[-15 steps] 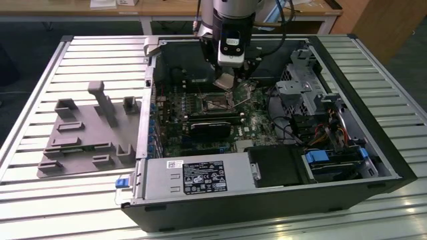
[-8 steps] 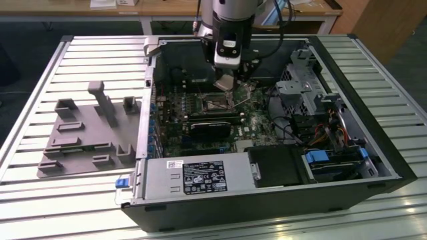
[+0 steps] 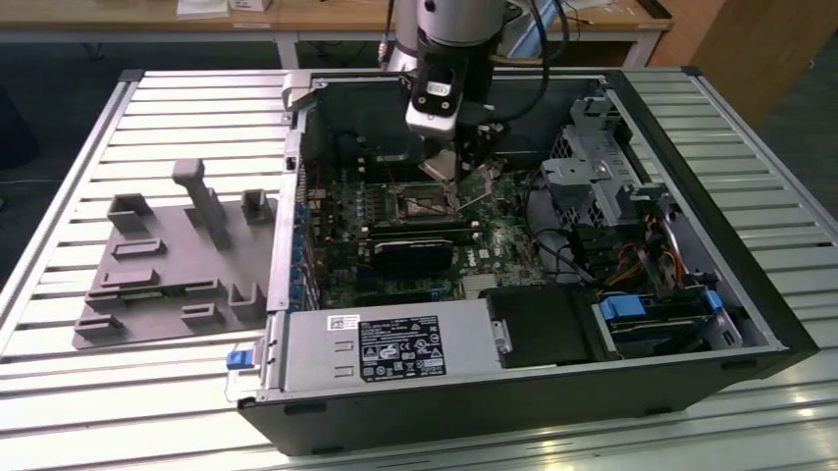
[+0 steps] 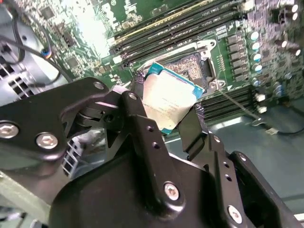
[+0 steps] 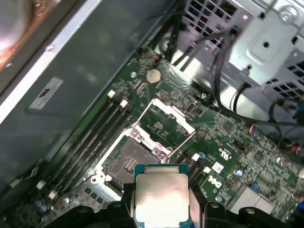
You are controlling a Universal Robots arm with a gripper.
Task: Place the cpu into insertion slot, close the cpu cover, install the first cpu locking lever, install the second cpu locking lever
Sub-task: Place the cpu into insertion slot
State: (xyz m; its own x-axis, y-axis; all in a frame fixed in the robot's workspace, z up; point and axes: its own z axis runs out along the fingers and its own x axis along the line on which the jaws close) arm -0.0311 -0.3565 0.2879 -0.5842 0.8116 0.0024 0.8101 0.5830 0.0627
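While gripper [image 4: 167, 98] jaws pinch cpu [image 5: 160, 198] by opposite edges, you level it, square corners to insertion slot [image 5: 129, 161] beyond jaws.

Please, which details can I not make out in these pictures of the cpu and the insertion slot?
- Second wrist view: the cpu, held in the gripper, hides part of the insertion slot.
- First wrist view: the fingers cover the cpu's two gripped edges.
- Exterior view: the slot's contacts are too small to see.
- Both wrist views: the gap between cpu and slot cannot be judged.
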